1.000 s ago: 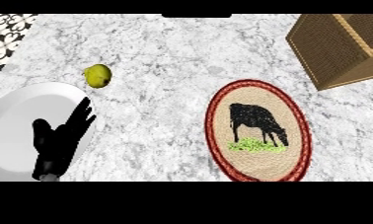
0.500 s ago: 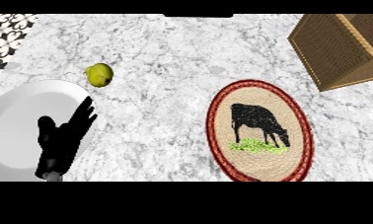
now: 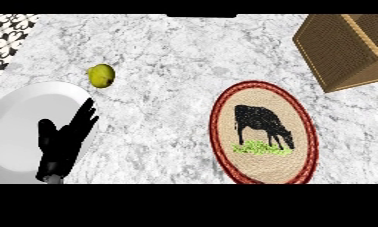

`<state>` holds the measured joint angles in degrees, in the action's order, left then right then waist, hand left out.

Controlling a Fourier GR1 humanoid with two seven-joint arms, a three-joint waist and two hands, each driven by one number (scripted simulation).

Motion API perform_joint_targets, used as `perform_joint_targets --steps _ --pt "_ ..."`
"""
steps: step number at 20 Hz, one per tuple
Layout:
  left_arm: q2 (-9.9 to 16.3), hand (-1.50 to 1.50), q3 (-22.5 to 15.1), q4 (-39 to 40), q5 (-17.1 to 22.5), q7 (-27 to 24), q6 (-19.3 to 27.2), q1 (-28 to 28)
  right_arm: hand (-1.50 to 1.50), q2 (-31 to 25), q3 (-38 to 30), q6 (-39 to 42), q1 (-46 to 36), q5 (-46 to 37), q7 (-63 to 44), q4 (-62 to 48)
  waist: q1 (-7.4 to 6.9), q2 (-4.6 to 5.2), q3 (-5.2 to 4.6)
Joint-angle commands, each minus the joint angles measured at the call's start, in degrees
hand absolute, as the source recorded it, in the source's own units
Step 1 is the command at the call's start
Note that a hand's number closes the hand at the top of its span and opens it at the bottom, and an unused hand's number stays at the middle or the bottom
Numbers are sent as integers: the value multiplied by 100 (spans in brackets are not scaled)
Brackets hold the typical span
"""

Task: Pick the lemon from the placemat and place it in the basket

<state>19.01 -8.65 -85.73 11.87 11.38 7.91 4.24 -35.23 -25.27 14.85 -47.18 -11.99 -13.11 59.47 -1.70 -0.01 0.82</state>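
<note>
The lemon (image 3: pixel 101 75) lies on the bare desk (image 3: pixel 177 56), well apart from the placemat (image 3: pixel 263 133) and just beyond the plate (image 3: pixel 29 116). The left robot hand (image 3: pixel 63 143) hovers nearby, fingers straight and holding nothing. Staying still comes next; the basket (image 3: pixel 343 51) waits far right.

The small yellow-green lemon (image 3: pixel 101 75) lies on the grey marbled bench (image 3: pixel 177 61), at the left, well apart from the placemat. The oval woven placemat (image 3: pixel 263 132), red-rimmed with a black cow on a tan centre, lies flat at the lower right and carries nothing. The brown wicker basket (image 3: pixel 341 51), rectangular, stands at the upper right corner, partly cut off by the edge.
</note>
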Motion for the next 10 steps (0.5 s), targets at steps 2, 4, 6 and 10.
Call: perform_joint_targets --steps 2,4,6,10 --pt "65 0 59 534 157 340 -242 129 150 -28 -104 -202 51 -90 917 -891 19 79 -75" --pt "-47 0 -57 436 32 449 -115 90 150 -6 -21 -262 -170 -162 992 -1200 1 72 -75" --pt "-79 0 -109 425 14 159 -161 388 150 -521 140 -903 123 -943 740 -1159 -38 106 -80" --pt "-108 0 -76 529 -44 359 -96 105 150 -715 462 -579 -31 -1177 1463 -1747 -38 104 -74"
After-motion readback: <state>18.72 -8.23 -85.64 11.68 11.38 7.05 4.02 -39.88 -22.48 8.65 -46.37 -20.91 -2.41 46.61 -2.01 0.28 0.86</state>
